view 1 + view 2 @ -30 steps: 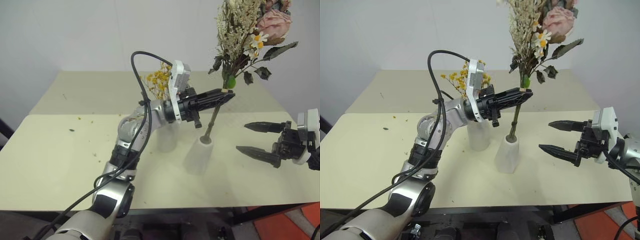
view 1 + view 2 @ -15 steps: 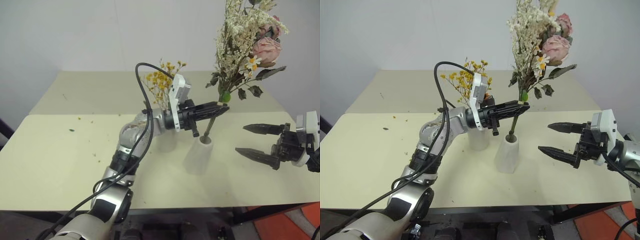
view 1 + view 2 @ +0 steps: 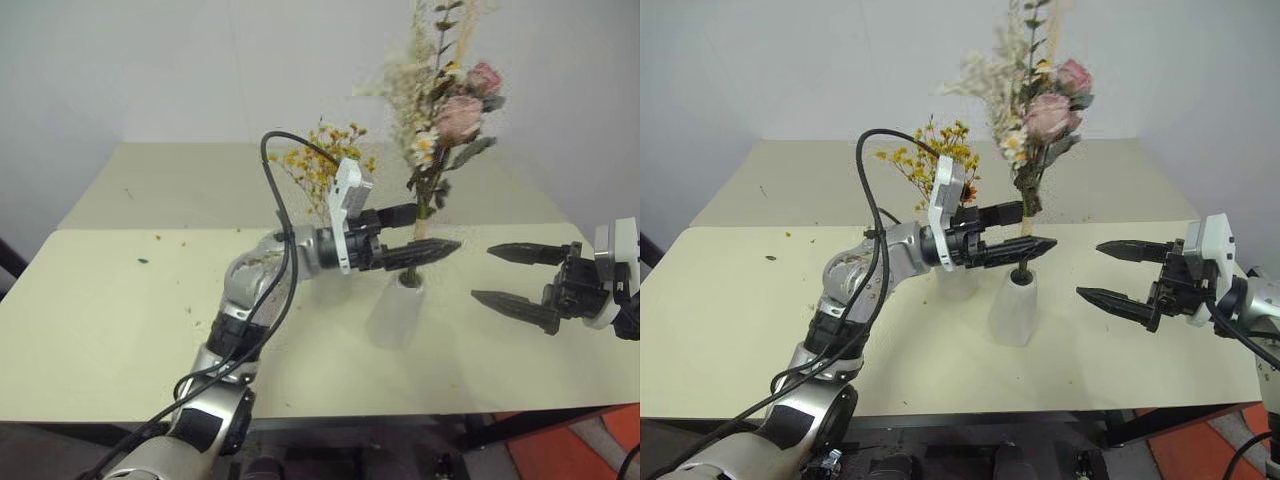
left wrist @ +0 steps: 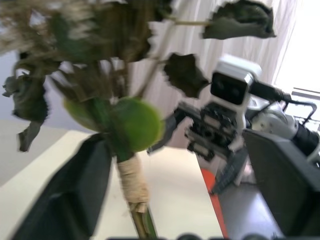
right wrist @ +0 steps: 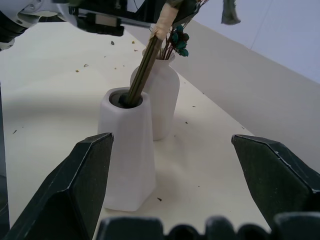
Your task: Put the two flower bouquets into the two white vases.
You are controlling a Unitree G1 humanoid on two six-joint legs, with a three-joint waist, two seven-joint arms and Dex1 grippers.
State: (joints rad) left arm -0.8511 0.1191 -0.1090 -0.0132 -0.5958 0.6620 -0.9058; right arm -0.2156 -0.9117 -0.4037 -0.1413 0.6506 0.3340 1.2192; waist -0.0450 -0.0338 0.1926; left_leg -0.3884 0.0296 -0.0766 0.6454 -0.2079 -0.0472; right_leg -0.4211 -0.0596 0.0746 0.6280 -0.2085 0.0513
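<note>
From the head views, the left gripper point(image 3: 408, 235) reaches across the table point(image 3: 100, 290) with its fingers spread apart, one on each side of the rose bouquet point(image 3: 440, 105) stem and no longer pinching it — the stem stands in the mouth of the cone vase point(image 3: 395, 310), flowers rising above the arm. Just behind that arm the yellow bouquet point(image 3: 320, 165) stands up from the squat vase point(image 3: 958, 283), which is mostly hidden by the arm. The two vases are near each other in the middle of the table. Well off to the right, the right gripper point(image 3: 510, 275) hangs at the table's edge, fingers wide apart and holding nothing, pointing toward the cone vase. In the left wrist view the rose bouquet's stem point(image 4: 131, 185), bound with pale tape, rises between the two dark fingers point(image 4: 70, 200) with a green bud and dark leaves above it; there is space between the stem and the finger on the far side, and the right gripper point(image 4: 220, 135) faces the camera beyond. In the right wrist view the two fingers point(image 5: 75, 185) frame the cone vase point(image 5: 127, 155) with the stem leaning in its opening, the squat vase point(image 5: 162, 100) just behind it and touching or nearly so — I cannot tell which — and the left gripper point(image 5: 100, 20) above.
</note>
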